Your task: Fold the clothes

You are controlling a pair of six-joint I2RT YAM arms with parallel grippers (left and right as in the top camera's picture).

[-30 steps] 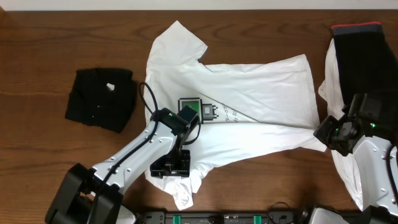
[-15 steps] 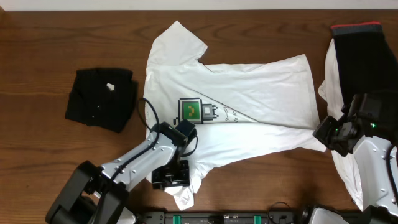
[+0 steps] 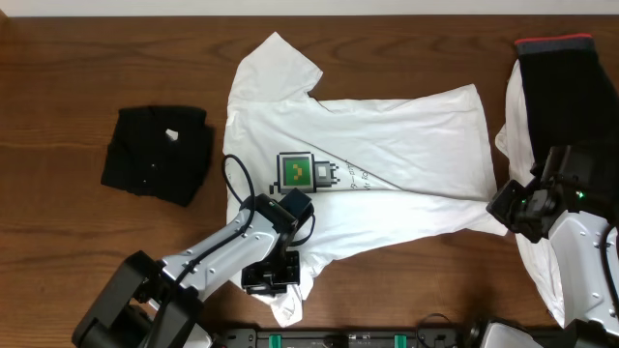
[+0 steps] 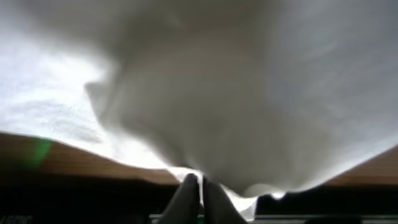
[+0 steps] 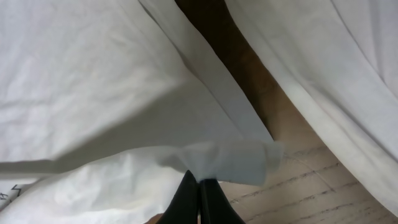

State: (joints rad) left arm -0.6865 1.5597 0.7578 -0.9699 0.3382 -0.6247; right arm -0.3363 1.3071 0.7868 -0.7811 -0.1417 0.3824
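The clothes are chiefly a white T-shirt [image 3: 406, 145] with a green-and-black square logo [image 3: 295, 172], spread flat across the table's middle. My left gripper [image 3: 276, 285] sits at the shirt's near sleeve, by the front edge. In the left wrist view its jaws [image 4: 200, 185] are shut on a fold of the white fabric [image 4: 217, 93], which fills that view. My right gripper [image 3: 505, 208] is at the shirt's right hem corner. Its jaws [image 5: 199, 180] are shut on the bunched white corner [image 5: 230, 158].
A folded black garment [image 3: 155, 155] lies at the left. At the far right a black garment with a red band [image 3: 561, 77] rests on another white garment [image 3: 542, 261], also seen in the right wrist view [image 5: 348, 74]. Bare wooden table [image 3: 58, 222] surrounds them.
My left gripper has moved toward the front edge, over the near sleeve, and has shut on the fabric. The right arm has not moved.
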